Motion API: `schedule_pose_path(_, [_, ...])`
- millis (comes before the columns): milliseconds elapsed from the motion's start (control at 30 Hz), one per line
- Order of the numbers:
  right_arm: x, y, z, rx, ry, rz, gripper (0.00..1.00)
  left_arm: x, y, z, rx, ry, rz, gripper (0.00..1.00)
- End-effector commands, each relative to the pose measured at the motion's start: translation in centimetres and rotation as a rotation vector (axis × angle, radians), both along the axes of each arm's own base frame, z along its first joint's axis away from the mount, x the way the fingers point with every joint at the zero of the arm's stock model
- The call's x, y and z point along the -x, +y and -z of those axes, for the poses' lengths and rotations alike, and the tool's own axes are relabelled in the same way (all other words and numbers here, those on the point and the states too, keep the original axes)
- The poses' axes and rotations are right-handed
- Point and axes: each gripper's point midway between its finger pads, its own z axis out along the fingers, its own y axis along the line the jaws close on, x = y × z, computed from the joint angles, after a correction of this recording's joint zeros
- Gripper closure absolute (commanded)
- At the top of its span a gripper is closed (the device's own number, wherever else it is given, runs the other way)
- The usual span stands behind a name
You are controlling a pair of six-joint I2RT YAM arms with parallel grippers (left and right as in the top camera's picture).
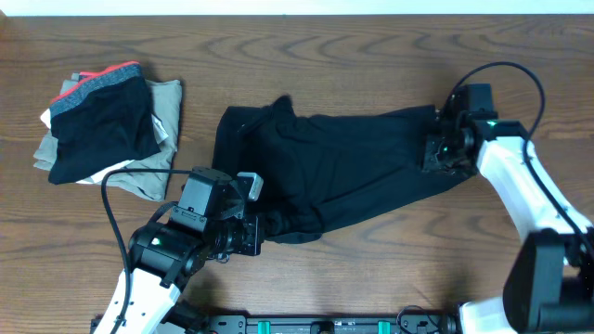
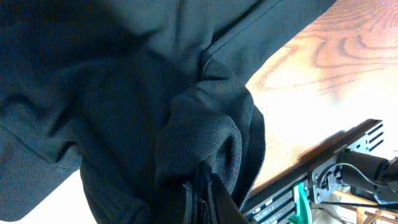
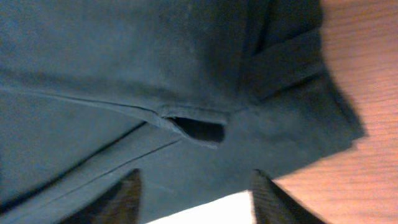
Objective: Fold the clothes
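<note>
Seen from overhead, the long black soft-fabric trousers (image 1: 343, 167) lie stretched across the middle of the brown wooden worktop (image 1: 371, 278), rumpled and not yet folded. The left gripper (image 1: 260, 236) sits at their near-left corner, where the cloth gathers into a bunch. The right gripper (image 1: 438, 153) is at the far-right end. One arm at each end looks like the stance for drawing the garment taut or bringing one end over the other. A stack of folded garments (image 1: 102, 125), a black one with a grey band and red-orange trim on top of khaki ones, rests well apart at the left, out of the way.

The left wrist view shows why the bunch forms. The left gripper (image 2: 200, 199) is clamped tight on a fold of the trousers, with mesh lining turned outward just above it, and the cloth drapes from that pinch.

In the right wrist view, the right gripper (image 3: 196, 183) has its fingers (image 3: 127, 193) spread, with no cloth pinched between them. The trousers lie beyond the tips, showing a seam and a small slit (image 3: 199, 129) — perhaps a pocket mouth. I judge this end is loose, so it needs a fresh grasp before any fold.
</note>
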Motion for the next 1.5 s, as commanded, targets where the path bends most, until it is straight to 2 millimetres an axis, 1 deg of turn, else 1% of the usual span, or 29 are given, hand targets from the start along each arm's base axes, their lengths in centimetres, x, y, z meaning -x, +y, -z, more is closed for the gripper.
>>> schedule_pose_path(0, [0.0,0.5,1.8,0.024,0.037,-0.098,0.40,0.0,0.2,0.1,-0.013,-0.009,0.009,0.94])
schedule_pose_path(200, [-1.2,0.3,4.0,0.042,0.037,-0.113,0.39,0.0,0.2,0.1,-0.013,-0.009,0.009,0.94])
schedule_pose_path(233, [-1.3,0.3,4.3,0.042,0.039,-0.113,0.40,0.0,0.2,0.1,-0.013,-0.009,0.009,0.94])
schedule_pose_path(300, [-1.3,0.3,4.9,0.041,0.050,-0.112,0.46,0.0,0.2,0.1,-0.013,-0.009,0.009,0.94])
schedule_pose_path(333, [-1.3,0.3,5.2,0.042,0.056,-0.113,0.51,0.0,0.2,0.1,-0.013,-0.009,0.009,0.94])
schedule_pose_path(400, [-1.3,0.4,5.7,0.041,0.062,-0.113,0.64,0.0,0.2,0.1,-0.013,-0.009,0.009,0.94])
schedule_pose_path(433, [-1.4,0.4,5.7,0.040,0.060,-0.113,0.76,0.0,0.2,0.1,-0.013,-0.009,0.009,0.94])
schedule_pose_path(467, [-1.5,0.4,5.7,0.039,0.057,-0.113,0.95,0.0,0.2,0.1,-0.014,-0.009,0.009,0.94])
schedule_pose_path(500, [-1.6,0.4,5.7,0.038,0.054,-0.113,0.99,-0.1,0.2,0.1,-0.016,-0.011,0.007,0.94])
schedule_pose_path(533, [-1.7,0.5,5.6,0.036,0.048,-0.112,0.99,-0.1,0.2,0.1,-0.018,-0.011,0.007,0.94])
schedule_pose_path(667, [-1.9,0.5,5.2,0.032,0.035,-0.103,0.99,-0.3,0.5,0.2,-0.034,-0.017,-0.003,0.94])
schedule_pose_path(700, [-2.0,0.5,4.9,0.032,0.026,-0.102,0.99,-0.3,0.5,0.2,-0.034,-0.017,-0.003,0.94])
schedule_pose_path(767, [-3.0,0.5,3.6,0.034,-0.030,-0.091,0.99,-0.3,0.5,0.2,-0.034,-0.017,-0.003,0.94])
schedule_pose_path(800, [-3.8,0.5,2.9,0.034,-0.070,-0.088,0.99,-0.3,0.5,0.2,-0.034,-0.018,-0.003,0.94])
schedule_pose_path(867, [-6.3,0.5,0.5,0.031,-0.192,-0.062,0.99,-0.3,0.5,0.2,-0.034,-0.019,-0.003,0.94])
schedule_pose_path(933, [-9.7,0.1,-2.7,0.035,-0.356,0.013,0.99,-0.3,0.5,0.2,-0.033,-0.021,-0.003,0.94])
schedule_pose_path(967, [-11.1,-0.3,-4.1,0.036,-0.425,0.054,0.98,-0.3,0.5,0.2,-0.033,-0.021,-0.003,0.94])
schedule_pose_path(1033, [-13.6,-0.9,-6.8,0.013,-0.551,0.135,0.65,-0.3,0.5,0.2,-0.033,-0.021,-0.003,0.94])
schedule_pose_path(1067, [-14.5,-1.2,-7.8,-0.007,-0.599,0.172,0.56,-0.3,0.5,0.2,-0.033,-0.021,-0.003,0.94])
schedule_pose_path(1100, [-15.1,-1.6,-8.5,-0.021,-0.627,0.199,0.56,-0.3,0.5,0.2,-0.033,-0.021,-0.003,0.94])
schedule_pose_path(1133, [-15.3,-2.1,-8.8,-0.029,-0.638,0.223,0.54,-0.3,0.5,0.2,-0.033,-0.021,-0.003,0.94])
schedule_pose_path(1200, [-15.1,-2.9,-8.5,-0.025,-0.625,0.242,0.48,-0.3,0.5,0.2,-0.033,-0.021,-0.003,0.94])
schedule_pose_path(1233, [-14.7,-3.3,-8.0,-0.019,-0.599,0.250,0.48,-0.3,0.5,0.2,-0.033,-0.021,-0.003,0.94])
schedule_pose_path(1300, [-13.2,-4.1,-6.4,0.002,-0.509,0.254,0.48,-0.3,0.5,0.2,-0.032,-0.022,-0.003,0.94])
schedule_pose_path(1400, [-10.1,-4.2,-4.0,0.035,-0.353,0.189,0.48,-0.3,0.5,0.2,-0.033,-0.022,-0.003,0.94])
schedule_pose_path(1467, [-8.2,-4.1,-2.8,0.055,-0.264,0.149,0.41,-0.4,0.5,0.2,-0.032,-0.023,-0.003,0.94])
